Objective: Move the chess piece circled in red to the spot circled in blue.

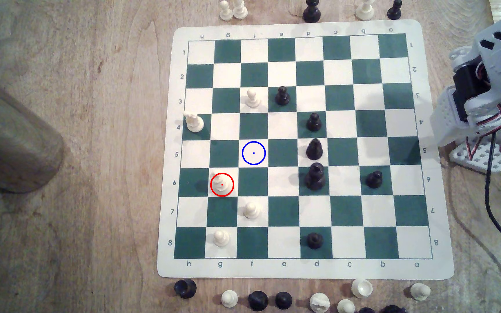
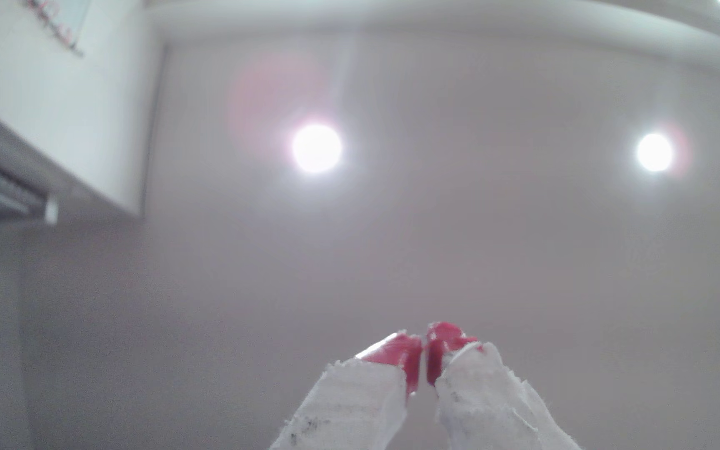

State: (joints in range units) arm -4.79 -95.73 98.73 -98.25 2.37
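Observation:
The chess piece circled in red (image 1: 222, 183) is a cream-white piece with a rounded head, standing upright on a cream square in row 6, column g of the green-and-cream board (image 1: 303, 271). The spot circled in blue (image 1: 253, 153) is a bare cream square one row up and one column toward the exterior view's right. The arm (image 1: 490, 90) is folded beside the board at the exterior view's right edge, far from both. In the wrist view my gripper (image 2: 425, 346) points up at the ceiling, its red-tipped, white-wrapped fingers (image 2: 397, 355) pressed together with nothing between them.
White pawns (image 1: 252, 97), (image 1: 251, 210), (image 1: 221, 237) and a white knight (image 1: 194, 121) stand near the ringed squares. Black pieces (image 1: 314, 149) fill half of column d. Captured pieces (image 1: 258, 300) line the board's near and far edges. A metal cylinder (image 1: 11, 141) lies at the exterior view's left. A black cable (image 1: 496, 216) trails from the arm.

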